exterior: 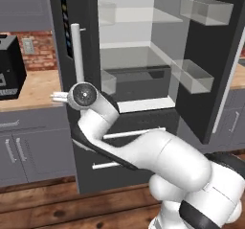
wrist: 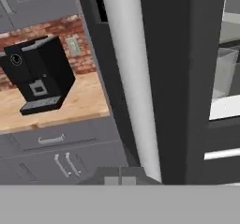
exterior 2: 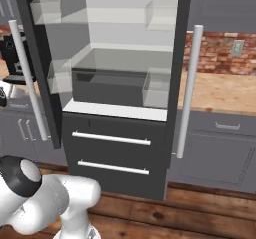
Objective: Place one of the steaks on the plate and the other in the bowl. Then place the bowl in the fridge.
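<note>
The dark grey fridge (exterior: 139,74) stands in front of me with both upper doors swung open, showing glass shelves and a clear drawer (exterior 2: 115,78). My gripper (wrist: 119,181) is shut with nothing between its fingertips. It sits just left of the open left door's long silver handle (wrist: 131,78), close to the door's edge. From the left base camera my wrist (exterior: 83,95) is in front of the lower part of that handle (exterior: 76,51). The steaks, the plate and the bowl are out of view.
A black coffee machine (wrist: 40,73) stands on the wooden counter (exterior: 33,91) left of the fridge, above grey cabinets. The open right door (exterior: 215,55) with its clear bins juts out toward me. Two lower fridge drawers (exterior 2: 112,153) are closed.
</note>
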### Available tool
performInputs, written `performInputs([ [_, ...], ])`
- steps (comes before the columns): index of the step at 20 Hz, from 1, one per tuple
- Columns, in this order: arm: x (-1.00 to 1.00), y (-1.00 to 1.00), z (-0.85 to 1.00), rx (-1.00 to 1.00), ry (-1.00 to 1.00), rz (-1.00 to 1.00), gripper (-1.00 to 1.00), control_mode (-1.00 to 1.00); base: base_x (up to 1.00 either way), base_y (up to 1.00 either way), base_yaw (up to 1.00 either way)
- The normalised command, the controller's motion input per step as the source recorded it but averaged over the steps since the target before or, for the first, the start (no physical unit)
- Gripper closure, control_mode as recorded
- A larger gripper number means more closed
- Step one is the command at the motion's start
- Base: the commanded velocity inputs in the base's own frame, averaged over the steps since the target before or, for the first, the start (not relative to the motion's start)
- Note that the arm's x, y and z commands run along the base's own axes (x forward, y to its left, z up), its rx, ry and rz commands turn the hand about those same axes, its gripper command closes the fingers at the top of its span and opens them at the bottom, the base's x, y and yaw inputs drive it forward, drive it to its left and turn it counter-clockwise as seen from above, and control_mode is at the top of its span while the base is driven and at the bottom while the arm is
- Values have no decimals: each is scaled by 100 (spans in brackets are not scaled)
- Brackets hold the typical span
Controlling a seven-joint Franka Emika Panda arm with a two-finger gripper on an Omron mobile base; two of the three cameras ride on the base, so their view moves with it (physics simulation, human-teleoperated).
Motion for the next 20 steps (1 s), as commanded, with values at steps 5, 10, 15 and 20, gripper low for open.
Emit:
performInputs([
  [5, -48, -100, 83, 46, 3, 7, 100, -100, 0, 0, 0],
  [10, 14, -100, 11, 55, 9, 22, 100, -100, 0, 0, 0],
  [15, 58, -65, 0, 42, 12, 33, 100, -100, 0, 0, 0],
  [20, 65, -9, 1, 30, 9, 15, 100, -100, 0, 0, 0],
])
